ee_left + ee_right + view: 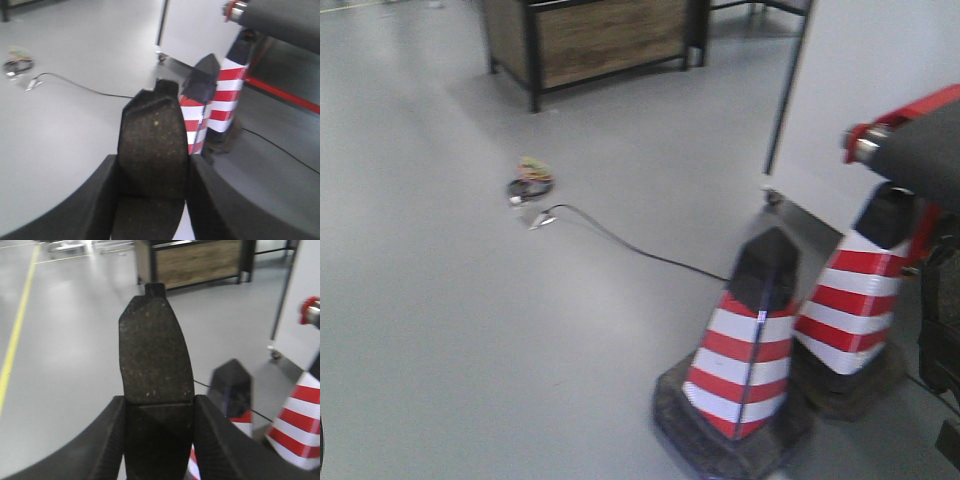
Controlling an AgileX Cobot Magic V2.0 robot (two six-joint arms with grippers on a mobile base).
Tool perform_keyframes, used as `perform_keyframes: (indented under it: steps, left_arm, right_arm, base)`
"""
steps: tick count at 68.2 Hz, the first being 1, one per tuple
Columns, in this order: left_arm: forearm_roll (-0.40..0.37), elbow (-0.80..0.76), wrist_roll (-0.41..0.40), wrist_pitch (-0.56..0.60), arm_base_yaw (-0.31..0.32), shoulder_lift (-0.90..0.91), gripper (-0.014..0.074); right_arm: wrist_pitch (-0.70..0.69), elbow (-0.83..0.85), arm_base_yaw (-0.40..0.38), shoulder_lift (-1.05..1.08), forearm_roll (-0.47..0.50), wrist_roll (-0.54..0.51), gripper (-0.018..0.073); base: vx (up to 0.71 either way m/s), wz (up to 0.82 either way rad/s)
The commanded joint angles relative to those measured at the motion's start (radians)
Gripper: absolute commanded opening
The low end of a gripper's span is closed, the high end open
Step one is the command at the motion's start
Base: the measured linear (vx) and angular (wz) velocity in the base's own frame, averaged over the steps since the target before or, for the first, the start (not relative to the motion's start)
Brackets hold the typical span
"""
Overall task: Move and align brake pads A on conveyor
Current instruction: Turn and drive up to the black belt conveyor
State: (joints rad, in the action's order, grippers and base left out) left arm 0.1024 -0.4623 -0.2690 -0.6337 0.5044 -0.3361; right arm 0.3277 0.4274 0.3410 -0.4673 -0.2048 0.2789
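Both arms loaded. Left gripper (pixel 152 200) is clamped on 1 brake pad (pixel 152 150); right gripper (pixel 159 440) is clamped on another brake pad (pixel 156 352). Each pad stands on end between the fingers, lower part pinched, upper part and its small tab sticking out free.

Using the conveyor (pixel 280 20) as landmark: only its end roller and a red rail show, at the upper right of the left wrist view and at the right edge of the front view (pixel 920 150). Both pads are held off the conveyor, over grey floor, with 2 striped cones between them and the belt end. Nearer cone (pixel 745 350) stands just beside the farther cone (pixel 850 300), which sits under the roller. I cannot see the belt top, so I cannot tell if other pads are on it.

Handling, my read: pad is stiff, dense, speckled friction face is gritty, so slip risk looks low. Edges may chip if dropped. Hold across the flat faces near 1 end, as now; keeps the curved long edge free for squaring up on the belt.

Containers: none holding anything in view. The wooden cabinet (pixel 590 35), well beyond the conveyor end, shows closed panels only. A black cable (pixel 640 250) trails across the floor toward the cones.
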Motion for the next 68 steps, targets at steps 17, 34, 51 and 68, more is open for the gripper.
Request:
perform_keyframes:
  steps: [17, 34, 51, 68]
  left_arm:
    - [0.000, -0.029, -0.009, 0.091, 0.005, -0.007, -0.0006]
    - [0.000, -0.029, -0.009, 0.091, 0.005, -0.007, -0.0006]
    - [0.000, -0.029, -0.009, 0.091, 0.005, -0.007, -0.0006]
    - [0.000, -0.029, -0.009, 0.091, 0.005, -0.007, -0.0006]
  right_arm:
    - [-0.090, 0.035, -0.001, -0.002, -0.013, -0.008, -0.0004]
    - [-0.090, 0.035, -0.001, -0.002, -0.013, -0.008, -0.0004]
    - [-0.089, 0.035, -0.001, -0.002, -0.013, -0.008, -0.0004]
    - [-0.089, 0.035, -0.001, -0.002, -0.013, -0.008, -0.0004]
  base:
    - [0.17, -0.80]
    - [0.14, -0.89]
    - [0.13, -0.93]
    - [0.13, -0.73]
